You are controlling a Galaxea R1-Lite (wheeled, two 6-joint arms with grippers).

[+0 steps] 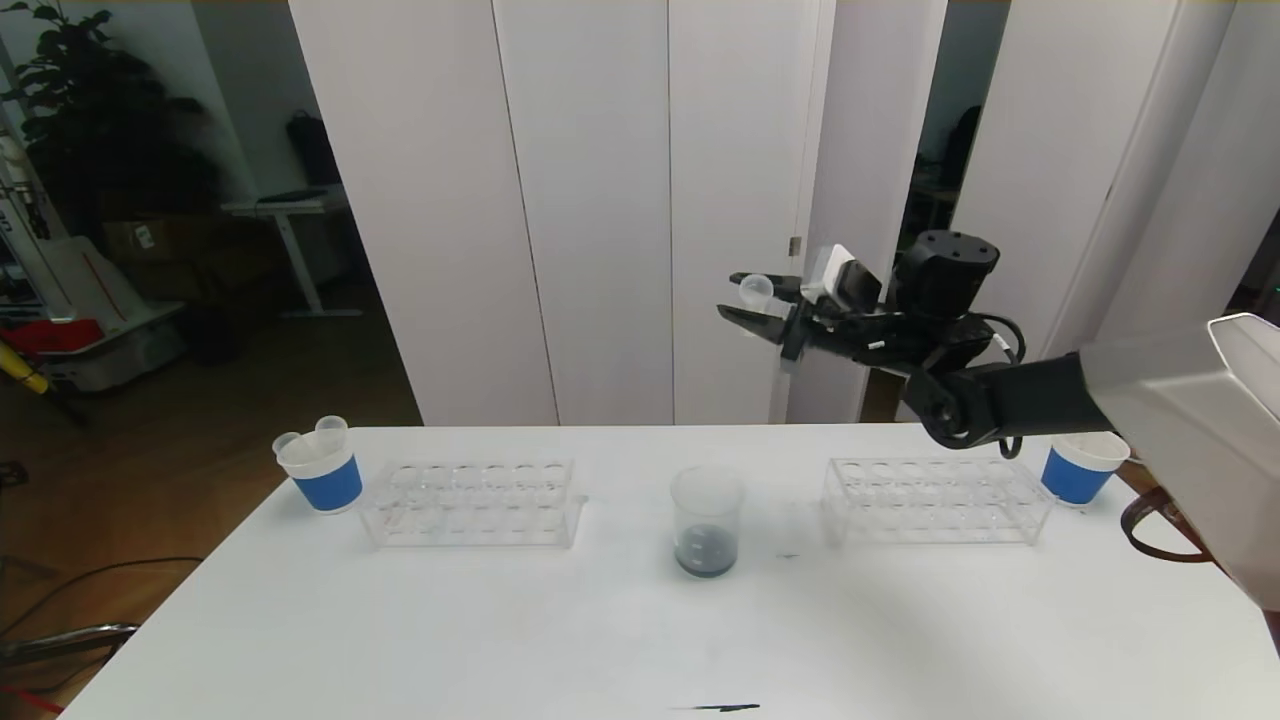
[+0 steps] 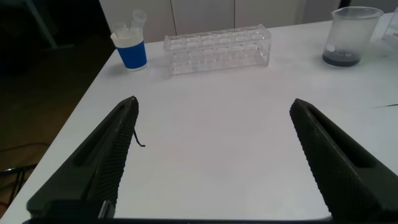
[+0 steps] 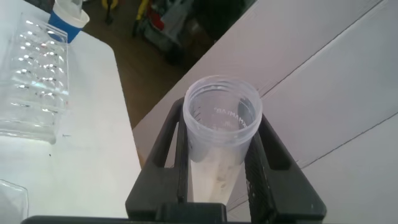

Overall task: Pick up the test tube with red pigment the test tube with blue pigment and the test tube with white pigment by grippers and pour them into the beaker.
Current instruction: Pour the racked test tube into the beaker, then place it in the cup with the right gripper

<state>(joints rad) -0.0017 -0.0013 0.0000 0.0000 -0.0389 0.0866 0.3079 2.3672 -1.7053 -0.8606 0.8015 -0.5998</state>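
My right gripper is raised high above the table, over and slightly right of the beaker, and is shut on the test tube with white pigment. In the right wrist view the clear tube lies between the fingers with its open mouth past the tips and a milky film inside. The beaker holds dark blue-grey liquid at its bottom. My left gripper hovers open over bare table, outside the head view. No tube with red or blue pigment shows.
Two clear tube racks flank the beaker. A blue-and-white paper cup with two clear tube tops stands at the far left, another cup at the far right. White panels stand behind the table.
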